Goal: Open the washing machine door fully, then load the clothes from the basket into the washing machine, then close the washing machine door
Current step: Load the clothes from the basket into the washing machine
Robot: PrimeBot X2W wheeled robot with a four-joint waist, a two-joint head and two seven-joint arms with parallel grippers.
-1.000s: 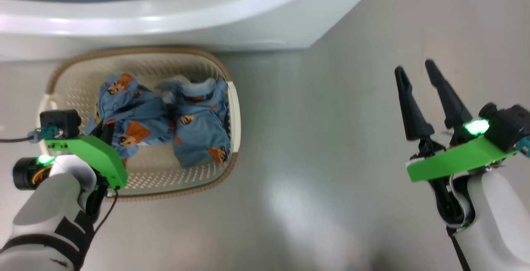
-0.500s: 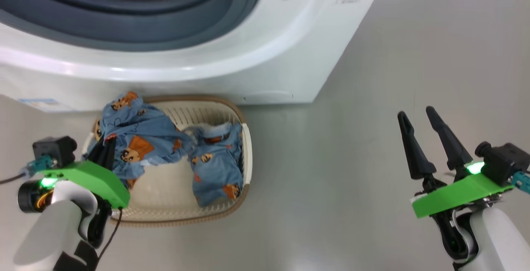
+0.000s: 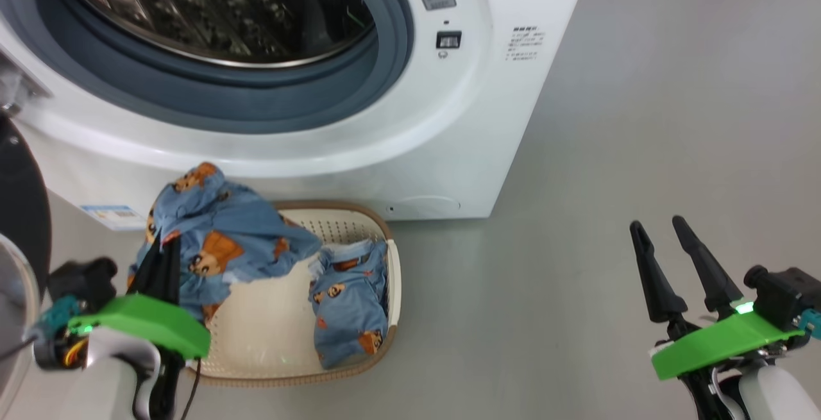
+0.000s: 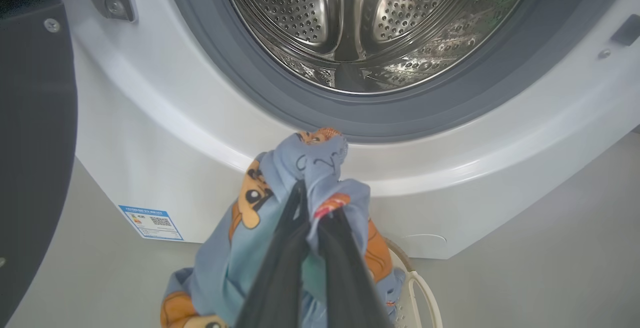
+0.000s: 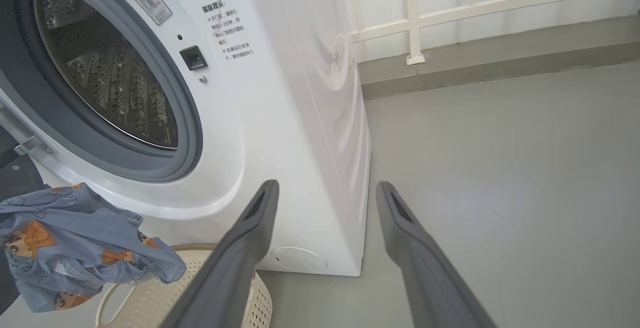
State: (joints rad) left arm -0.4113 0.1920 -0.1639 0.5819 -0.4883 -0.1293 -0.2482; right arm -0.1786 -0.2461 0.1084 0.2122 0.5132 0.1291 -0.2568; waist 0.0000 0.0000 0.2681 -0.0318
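The washing machine stands with its steel drum exposed. Its black-rimmed door is swung out at the far left, also seen in the left wrist view. My left gripper is shut on one blue bear-print garment, held up above the basket and just below the drum opening; cloth bunches around the fingertips. A second garment lies in the basket's right half. My right gripper hangs open over bare floor, holding nothing.
The grey floor stretches to the right of the washer. A blue label sticker sits low on the washer front. A white railing and a low kerb run behind the machine on the right.
The head camera has tilted up, bringing the drum into view. My left gripper has lifted the garment out of the basket toward the drum opening. The right gripper has stayed open.
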